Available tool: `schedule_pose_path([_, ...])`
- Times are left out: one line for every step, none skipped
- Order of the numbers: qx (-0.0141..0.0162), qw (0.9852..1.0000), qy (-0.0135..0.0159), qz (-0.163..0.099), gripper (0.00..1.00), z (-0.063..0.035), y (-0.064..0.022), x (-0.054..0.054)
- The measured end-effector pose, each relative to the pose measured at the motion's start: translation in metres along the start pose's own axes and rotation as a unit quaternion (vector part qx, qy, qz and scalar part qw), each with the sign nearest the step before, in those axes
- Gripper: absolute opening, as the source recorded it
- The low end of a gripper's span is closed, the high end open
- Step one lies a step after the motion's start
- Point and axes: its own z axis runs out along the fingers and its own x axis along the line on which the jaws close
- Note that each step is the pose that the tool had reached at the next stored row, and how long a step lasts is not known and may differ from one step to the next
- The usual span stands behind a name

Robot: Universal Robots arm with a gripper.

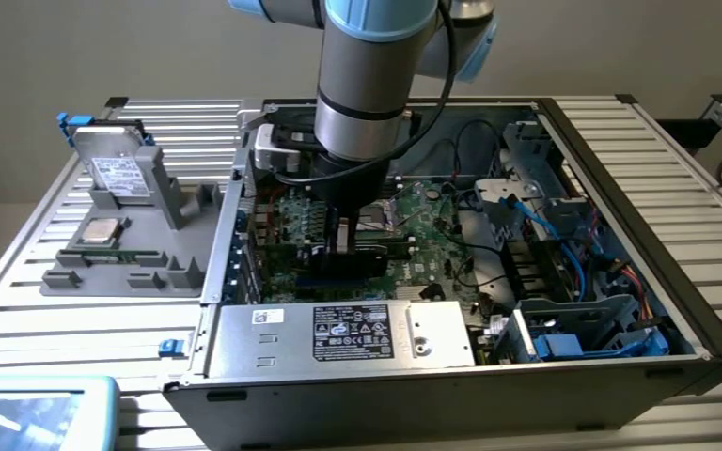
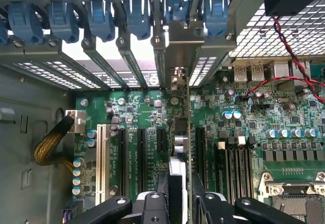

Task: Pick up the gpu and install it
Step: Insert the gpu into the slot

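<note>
Inside the open computer case [image 1: 612, 150], my gripper [image 1: 351, 246] hangs low over the green motherboard [image 1: 431, 235]. In the wrist view the gpu [image 2: 188, 132] appears edge-on, a thin green card standing upright between the black expansion slots [image 2: 140, 153]. Its silver bracket end [image 2: 175, 79] reaches the rear slot openings of the case. My gripper [image 2: 179, 181] is shut on the gpu, with one black finger [image 2: 162, 186] on each side of its cooler. The card's lower edge looks level with a slot; whether it is fully seated cannot be told.
A grey fixture [image 1: 123, 272] at the exterior view's left holds a silver hard drive [image 1: 117, 169], a processor chip [image 1: 101, 230] and a memory stick [image 1: 123, 256]. The power supply [image 1: 336, 334] lies along part of the case's near edge. Blue bracket clips [image 2: 101, 16], red-black wires [image 2: 284, 41] and the processor socket [image 2: 294, 193] surround the card.
</note>
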Motion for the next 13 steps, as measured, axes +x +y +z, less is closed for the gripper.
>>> schedule_pose_path([0.0,1.0,0.0001,0.0,0.29,-0.0001,0.0,0.0])
schedule_pose_path([0.0002,1.0,0.0002,0.0,0.29,-0.0001,0.0002,-0.0003])
schedule_pose_path([0.0003,1.0,0.0003,0.0,0.29,-0.0001,0.0003,-0.0005])
schedule_pose_path([0.0003,1.0,0.0003,0.0,0.29,-0.0001,0.0003,-0.0005])
schedule_pose_path([0.0004,1.0,0.0002,0.0,0.29,0.0,0.0003,-0.0005])
schedule_pose_path([0.0004,1.0,0.0002,0.0,0.29,0.0,0.0003,-0.0005])
schedule_pose_path([0.0005,1.0,0.0003,0.0,0.29,0.0,0.0002,-0.0008])
schedule_pose_path([0.0005,1.0,0.0004,0.0,0.29,0.0,0.0002,-0.0009])
schedule_pose_path([0.0005,1.0,0.0003,0.0,0.29,0.0,0.0002,-0.0009])
schedule_pose_path([0.0005,1.0,0.0004,0.0,0.29,0.0,0.0003,-0.0009])
schedule_pose_path([0.0005,1.0,0.0004,0.0,0.29,0.0,0.0003,-0.0009])
schedule_pose_path([0.0005,1.0,0.0004,0.0,0.29,0.0,0.0003,-0.001])
schedule_pose_path([0.0005,1.0,0.0005,0.0,0.29,0.0,0.0003,-0.001])
